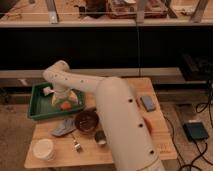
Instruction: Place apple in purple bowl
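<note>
Currently the gripper (pixel 60 100) sits low inside the green tray (pixel 40 106) at the left rear of the worktop (pixel 158 119), right over the apple (pixel 65 106). Gripper and apple read as one pale-and-orange cluster, but the gripper is open and the apple is not grasped, it merely lies beneath.

The purple bowl (pixel 86 121) stands just beyond the tray's front right corner, apart from the apple, with the raised tray rim between them.

Open room is limited. A grey cloth (pixel 63 128) lies beside the bowl on the left, and a small metal cup (pixel 100 138) stands near its front right. A white tub (pixel 43 149) is close to the front left edge.

The arm (pixel 117 120) crosses the middle of the worktop and hides much of it. It partly covers an orange item (pixel 148 124), which I cannot identify. A blue flat object (pixel 148 103) lies on the right. A small piece (pixel 77 145) near the front is too faint to name.
</note>
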Controlling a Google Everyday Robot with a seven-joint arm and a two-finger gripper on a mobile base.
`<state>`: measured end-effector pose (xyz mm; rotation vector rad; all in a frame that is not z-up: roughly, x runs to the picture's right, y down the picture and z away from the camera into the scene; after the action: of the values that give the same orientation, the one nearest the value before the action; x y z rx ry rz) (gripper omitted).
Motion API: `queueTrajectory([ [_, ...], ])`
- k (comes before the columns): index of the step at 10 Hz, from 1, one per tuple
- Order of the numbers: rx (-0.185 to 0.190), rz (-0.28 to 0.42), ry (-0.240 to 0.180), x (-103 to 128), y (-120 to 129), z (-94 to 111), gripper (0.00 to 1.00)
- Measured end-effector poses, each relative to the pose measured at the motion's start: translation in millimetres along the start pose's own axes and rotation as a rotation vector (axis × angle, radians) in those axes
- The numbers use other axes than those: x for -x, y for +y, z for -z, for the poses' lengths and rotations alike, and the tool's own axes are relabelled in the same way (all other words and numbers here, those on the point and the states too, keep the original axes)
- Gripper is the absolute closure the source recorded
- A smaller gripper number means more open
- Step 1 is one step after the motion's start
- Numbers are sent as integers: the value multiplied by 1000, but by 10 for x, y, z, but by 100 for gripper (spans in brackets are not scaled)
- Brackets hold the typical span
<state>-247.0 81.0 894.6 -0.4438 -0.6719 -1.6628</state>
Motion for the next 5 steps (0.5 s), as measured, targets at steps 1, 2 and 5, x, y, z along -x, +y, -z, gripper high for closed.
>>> queueTrajectory([
  [1, -1, -4, -9, 7, 19, -64, 20],
  [2, 0, -8, -17, 20, 42, -126, 20],
  [5, -8, -15, -8, 6, -9, -261, 46],
])
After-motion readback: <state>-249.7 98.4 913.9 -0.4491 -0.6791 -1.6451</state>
